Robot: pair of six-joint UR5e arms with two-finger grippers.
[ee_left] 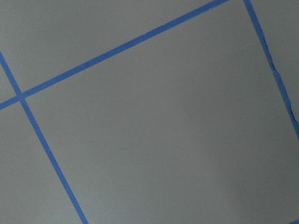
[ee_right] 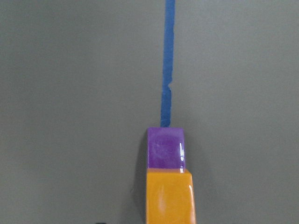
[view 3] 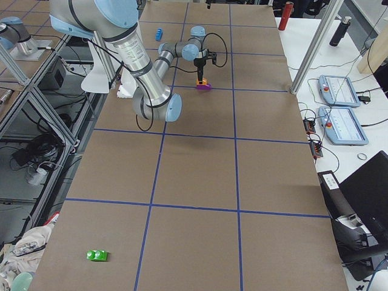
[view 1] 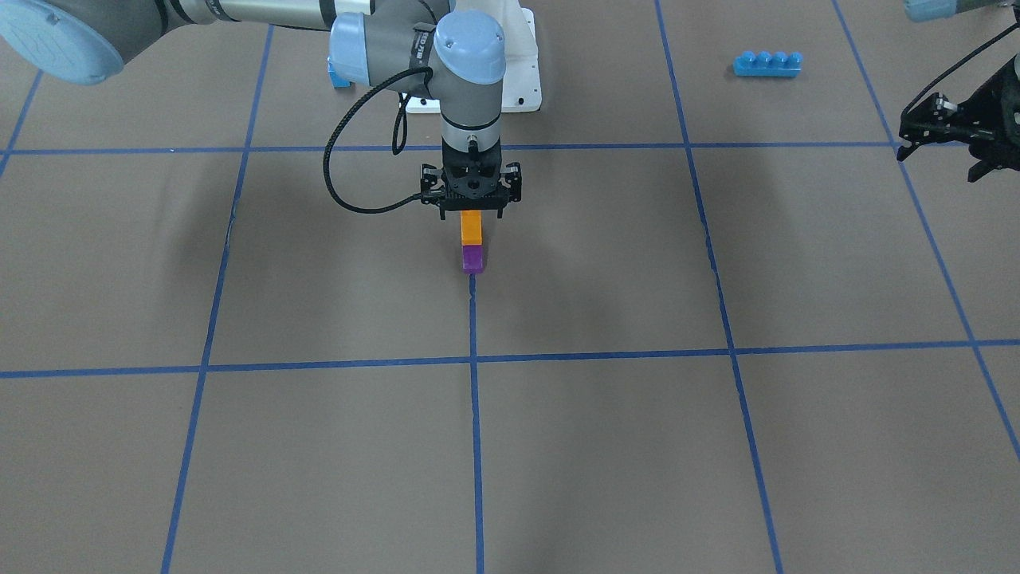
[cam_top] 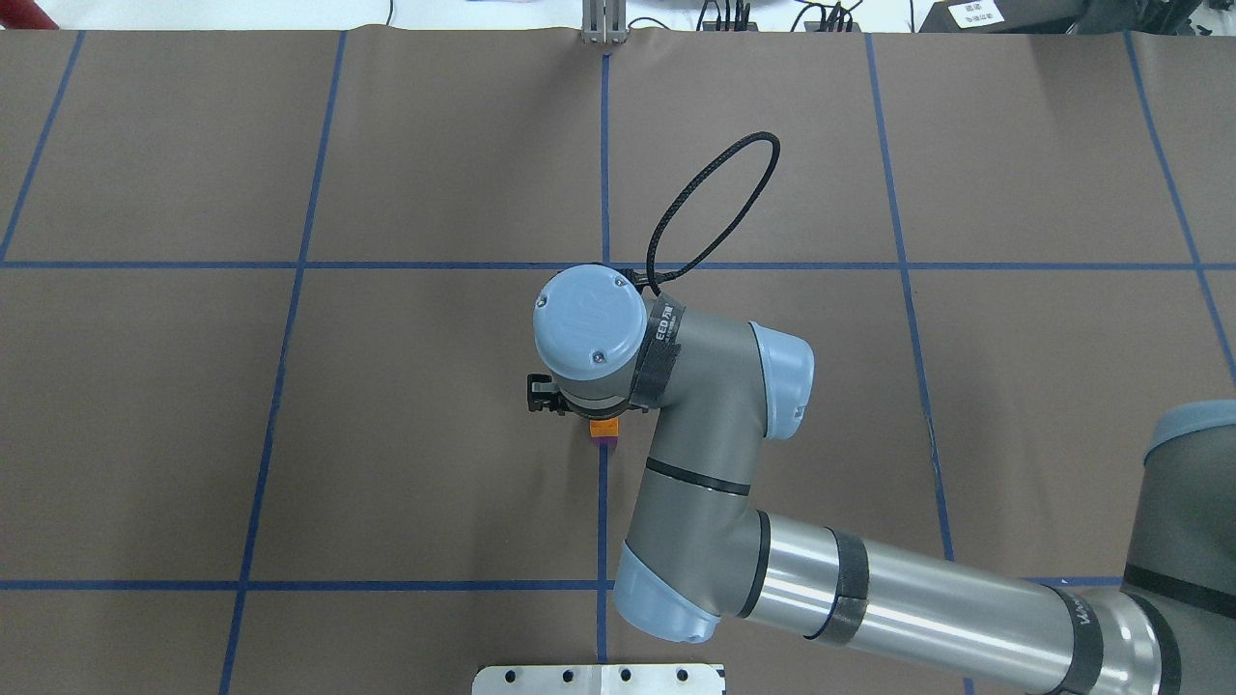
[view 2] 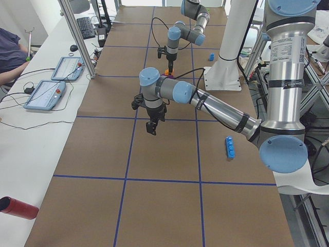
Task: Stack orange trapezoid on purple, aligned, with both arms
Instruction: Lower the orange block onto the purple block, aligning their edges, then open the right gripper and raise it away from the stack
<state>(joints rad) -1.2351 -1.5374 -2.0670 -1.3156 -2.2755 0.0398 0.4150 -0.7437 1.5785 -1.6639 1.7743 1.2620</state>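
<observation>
And here it is, the placing step itself. The right hand point(view 1: 471, 214) is hung straight down over the middle of the surface point(view 1: 606, 263), with the orange trapezoid point(view 1: 471, 229) directly beneath it and the purple point(view 1: 473, 260) directly beneath that, right at the end of a blue tape line point(view 1: 475, 319). From the front the two bricks are seen touching, orange over purple. It cannot be told whether the stud has been pushed fully home. The fingers are seen either side of the orange brick's top, but they are parted, not clamped on it.

The left hand point(view 1: 944, 155) is parked well apart, off towards the long blue brick point(view 1: 767, 64). Nothing is seen between its fingers, and they are wide open.

In the right wrist view the left edges of the two bricks are lined up closely, while the orange looks wider on the other side. That is judged to be mostly nearness to the camera, though a small offset cannot be ruled out.

To be done well, the push should have been kept straight down, with no twist at the wrist, so that the slanted sides were matched and the edges left flush. Light, even pressure was called for, since the purple could have been skated along the surface by a skewed push. Steadying it with the left hand would have been worth considering. The fingers are already parted, and the hand should now be lifted vertically so that the stack is not dragged.
</observation>
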